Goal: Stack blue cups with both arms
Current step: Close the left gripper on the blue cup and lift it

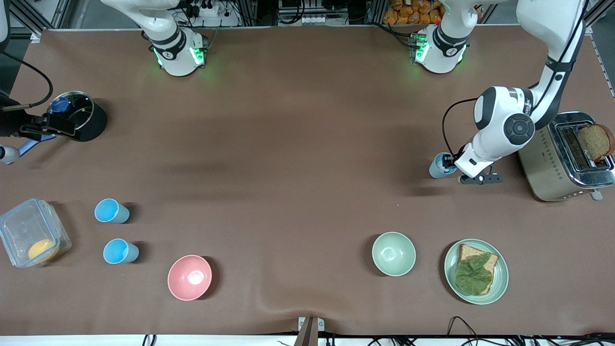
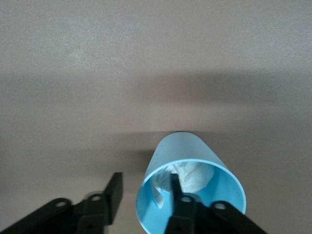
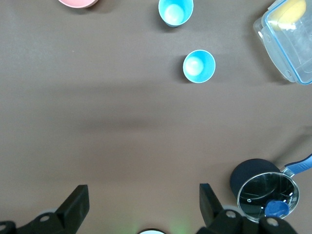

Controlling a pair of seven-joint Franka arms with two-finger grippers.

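Pale greyish-blue plastic cup (image 2: pixel 190 183) stands toward the left arm's end of the table beside the steel toaster (image 1: pixel 564 161); left gripper (image 2: pixel 146 195) straddles its wall, one finger inside, closing; two sky-blue cups (image 1: pixel 115 231) sit close together, nearer the waiting right gripper (image 3: pixel 141 204), jaws apart.

Toaster (image 1: pixel 564 161) at left arm's end of bench (image 1: pixel 298 144), bread slice (image 1: pixel 596 142) in slot. Cup (image 1: pixel 438 166) beside toaster, toward bench middle; one finger (image 2: pixel 178 195) of left gripper (image 1: pixel 449 166) inside cup, other outside.

Plate (image 1: pixel 499 283) with bread and leaf nearer front camera than toaster; bowl (image 1: pixel 393 253) beside plate.

At right arm's end: two cups (image 1: pixel 111 211) (image 1: pixel 120 251) near each other, food container (image 1: pixel 31 239) beside them, second bowl (image 1: pixel 189 277) nearer camera. Lidded pot (image 1: pixel 81 116) farther from camera than cups.
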